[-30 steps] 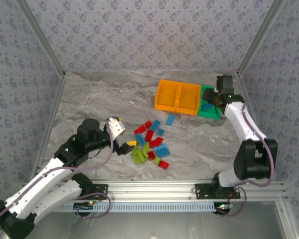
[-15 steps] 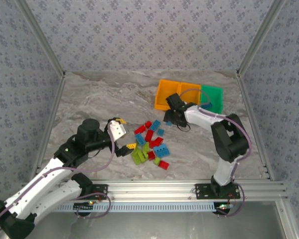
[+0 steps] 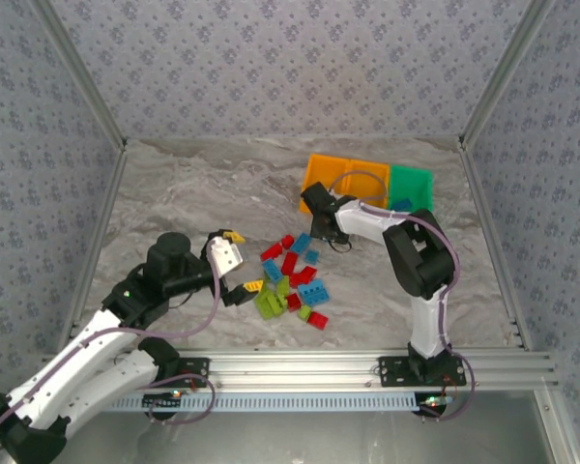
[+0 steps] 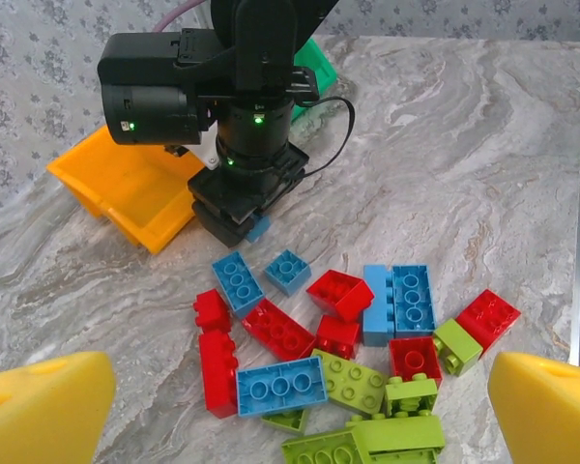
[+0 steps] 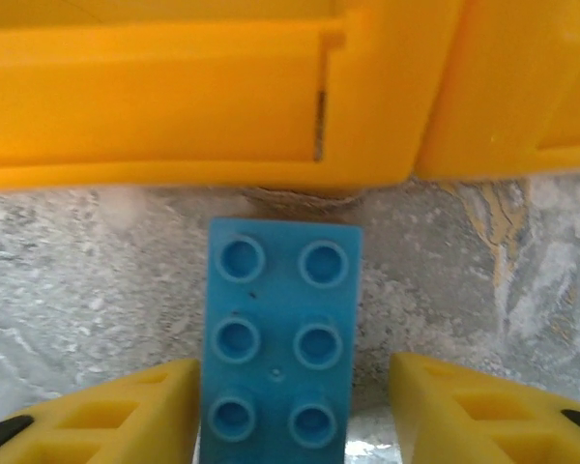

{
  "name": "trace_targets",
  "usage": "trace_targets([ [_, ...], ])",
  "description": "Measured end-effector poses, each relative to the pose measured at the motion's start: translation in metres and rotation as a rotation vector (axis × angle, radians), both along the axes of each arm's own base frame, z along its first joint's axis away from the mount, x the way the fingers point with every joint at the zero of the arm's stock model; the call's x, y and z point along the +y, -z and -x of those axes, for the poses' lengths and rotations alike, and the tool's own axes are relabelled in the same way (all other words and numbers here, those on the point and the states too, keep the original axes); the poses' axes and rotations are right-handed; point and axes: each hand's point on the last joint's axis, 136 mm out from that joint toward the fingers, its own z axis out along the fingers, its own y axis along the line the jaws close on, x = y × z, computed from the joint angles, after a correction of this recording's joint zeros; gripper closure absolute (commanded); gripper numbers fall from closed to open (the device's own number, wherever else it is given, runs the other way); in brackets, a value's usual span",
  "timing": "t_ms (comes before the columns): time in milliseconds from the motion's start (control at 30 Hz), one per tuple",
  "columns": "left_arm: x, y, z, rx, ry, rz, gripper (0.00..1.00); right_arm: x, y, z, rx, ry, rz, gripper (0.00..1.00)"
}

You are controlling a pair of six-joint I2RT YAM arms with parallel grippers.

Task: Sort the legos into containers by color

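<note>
- One grey marbled table [image 3: 203,193], carrying everything, with patterned wall panels on three sides.
- Two white-and-black arms bolted at the near edge: left arm [image 3: 97,338] stretched from the near left corner toward the middle of the table, right arm [image 3: 420,261] folded over and bent leftward to the bins.
- Three open-topped rectangular plastic bins joined in a row at the far right of the table: orange pair [image 3: 321,169] on the left, green bin [image 3: 413,182] on the right end, something blue lying inside the green one.
- Loose heap of small studded plastic bricks [image 3: 290,280] in red, blue and lime green, on the middle of the table, on the near side of the bins and between the two arms; some touching or overlapping, a few lying singly at the edges.
- Wide-spread left pincer [image 3: 245,260], yellow fingers [image 4: 39,406] far apart and holding nothing, hanging just left of the heap.
- Partly open right pincer [image 5: 292,372], down at the table by the near wall of the leftmost orange bin, astride one brick: one finger against the brick's side, the other standing off with a gap, so not clamped.
- Single blue two-by-four brick [image 5: 280,319], flat on the table, studs up, just beside the orange wall, apart from the heap.
</note>
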Motion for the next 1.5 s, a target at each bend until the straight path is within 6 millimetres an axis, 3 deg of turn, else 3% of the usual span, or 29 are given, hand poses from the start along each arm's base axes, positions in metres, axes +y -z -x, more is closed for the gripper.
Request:
trace_targets([
  [67, 0.000, 0.001, 0.001, 0.002, 0.004, -0.002, 0.01, -0.001, 0.000, 0.002, 0.003, -0.003, 0.015, 0.55],
  [167, -0.001, 0.002, 0.001, 0.003, 0.010, -0.001, 0.01, -0.002, 0.000, 0.003, 0.000, -0.006, 0.027, 0.74],
  [367, -0.001, 0.001, 0.002, 0.004, 0.013, 0.000, 0.01, -0.014, -0.008, 0.018, -0.013, -0.002, 0.041, 0.76],
  [467, -0.001, 0.003, 0.002, 0.005, 0.013, -0.001, 0.01, -0.027, -0.036, 0.033, -0.067, -0.012, 0.032, 0.76],
  [567, -0.001, 0.009, 0.002, 0.015, 0.012, -0.008, 0.01, -0.043, -0.092, 0.040, -0.199, -0.016, 0.000, 0.75],
  [633, 0.000, 0.012, 0.002, 0.027, 0.007, -0.008, 0.01, -0.061, -0.134, 0.034, -0.304, 0.012, -0.034, 0.75],
  [700, -0.001, 0.012, 0.001, 0.040, -0.003, -0.002, 0.01, -0.096, -0.164, 0.020, -0.379, 0.079, -0.054, 0.75],
  [767, -0.001, 0.015, -0.001, 0.063, -0.017, -0.003, 0.01, -0.134, -0.173, 0.003, -0.402, 0.152, -0.049, 0.76],
  [867, -0.001, 0.022, -0.006, 0.111, -0.050, -0.013, 0.01, -0.182, -0.158, -0.018, -0.356, 0.233, -0.018, 0.76],
  [933, 0.000, 0.026, -0.010, 0.132, -0.076, -0.020, 0.01, -0.200, -0.139, -0.030, -0.297, 0.255, -0.007, 0.75],
  [1067, 0.004, 0.022, -0.018, 0.147, -0.134, -0.023, 0.01, -0.215, -0.098, -0.048, -0.195, 0.262, -0.025, 0.65],
  [1200, 0.005, 0.016, -0.025, 0.166, -0.180, -0.024, 0.01, -0.218, -0.069, -0.053, -0.122, 0.255, -0.042, 0.54],
  [1333, 0.005, 0.021, -0.033, 0.212, -0.222, -0.040, 0.01, -0.214, -0.067, -0.053, -0.114, 0.248, -0.057, 0.52],
  [1500, 0.006, 0.030, -0.043, 0.327, -0.306, -0.061, 0.02, -0.212, -0.085, -0.052, -0.144, 0.238, -0.076, 0.50],
])
